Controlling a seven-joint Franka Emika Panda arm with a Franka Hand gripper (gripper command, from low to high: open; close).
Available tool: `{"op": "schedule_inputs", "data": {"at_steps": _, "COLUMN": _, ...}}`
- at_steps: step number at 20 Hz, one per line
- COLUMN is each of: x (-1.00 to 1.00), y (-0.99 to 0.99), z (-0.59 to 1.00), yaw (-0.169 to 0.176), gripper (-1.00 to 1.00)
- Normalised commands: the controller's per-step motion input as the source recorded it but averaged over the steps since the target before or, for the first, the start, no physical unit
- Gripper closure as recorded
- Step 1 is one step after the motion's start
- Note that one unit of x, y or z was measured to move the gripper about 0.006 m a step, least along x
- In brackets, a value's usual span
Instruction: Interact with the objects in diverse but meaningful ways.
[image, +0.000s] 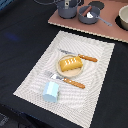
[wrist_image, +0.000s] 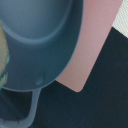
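Pale blue carton (image: 50, 91) sitting nearest on ribbed placemat (image: 30, 80); scored yellow loaf (image: 70, 63) lying crosswise on plate (image: 59, 72); claw state hiding from view, cannot tell.

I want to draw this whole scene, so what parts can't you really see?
- Jaws: in neither view, so open or shut is unknown.
- Grey pot: fills the left of the blurred wrist view and is cut off by the edges.
- Bowl: cut by the exterior view's right edge.
- White piece in a pot: too small to identify.
- Carton: its markings are too blurred.
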Motion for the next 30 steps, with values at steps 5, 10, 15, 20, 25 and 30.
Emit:
{"op": "schedule_inputs", "data": {"at_steps": 5, "x": 0.07, "y": 0.13, "z": -0.23, "yaw": -0.007, "gripper": -1.00}}
{"op": "schedule_inputs", "data": {"at_steps": 10, "x": 0.15, "y": 0.14, "z": -0.24, "yaw": -0.019, "gripper": -1.00}}
{"op": "schedule_inputs", "data": {"at_steps": 15, "x": 0.26, "y": 0.21, "z": -0.25, "yaw": -0.021, "gripper": -1.00}}
{"op": "schedule_inputs", "data": {"at_steps": 20, "x": 0.33, "y": 0.24, "z": -0.27, "yaw": -0.021, "gripper": -1.00}}
{"op": "schedule_inputs", "data": {"at_steps": 25, "x": 0.26, "y": 0.25, "z": -0.30, "yaw": -0.017, "gripper": -1.00}}
{"op": "schedule_inputs", "data": {"at_steps": 30, "x": 0.17, "y": 0.22, "z": -0.28, "yaw": -0.014, "gripper": -1.00}}
